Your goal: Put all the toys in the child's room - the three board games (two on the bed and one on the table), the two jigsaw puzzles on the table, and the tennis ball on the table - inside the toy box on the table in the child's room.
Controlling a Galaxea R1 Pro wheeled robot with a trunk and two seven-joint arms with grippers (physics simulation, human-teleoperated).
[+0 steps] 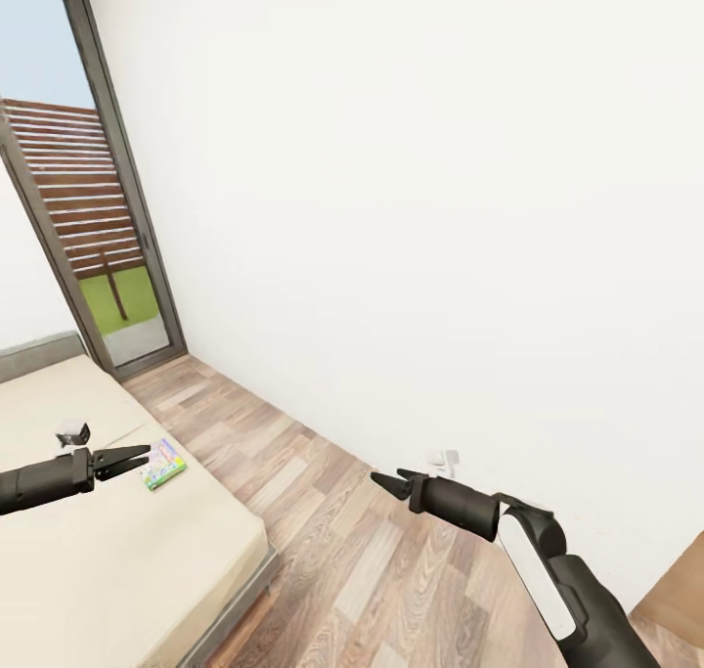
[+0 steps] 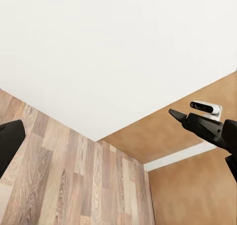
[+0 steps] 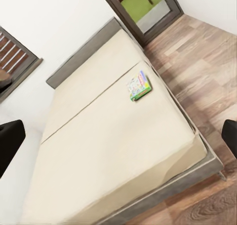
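One board game (image 1: 163, 463) lies flat on the bed (image 1: 117, 560), near the mattress edge that faces the wood plank floor (image 1: 342, 541); its green rim and bright printed lid show, though the lettering is too small to read. From the head camera, the left gripper (image 1: 137, 456) hovers just beside the box, its two dark pointed fingers slightly parted and holding nothing. The right gripper (image 1: 388, 481) reaches out over the floor toward the plain white wall (image 1: 440, 208), its fingers clearly parted and empty. The right wrist camera looks across the whole bed (image 3: 113, 151), showing what the head view cuts off: a smooth beige mattress with a seam down its middle, a grey frame and a low grey headboard, with the game box (image 3: 138, 86) near the window side. The left wrist camera faces the other way, toward the right gripper (image 2: 176, 113) against the white wall and a tan wooden panel (image 2: 192, 185). A tall dark-framed window (image 1: 88, 208) shows slatted fencing and grass outside.
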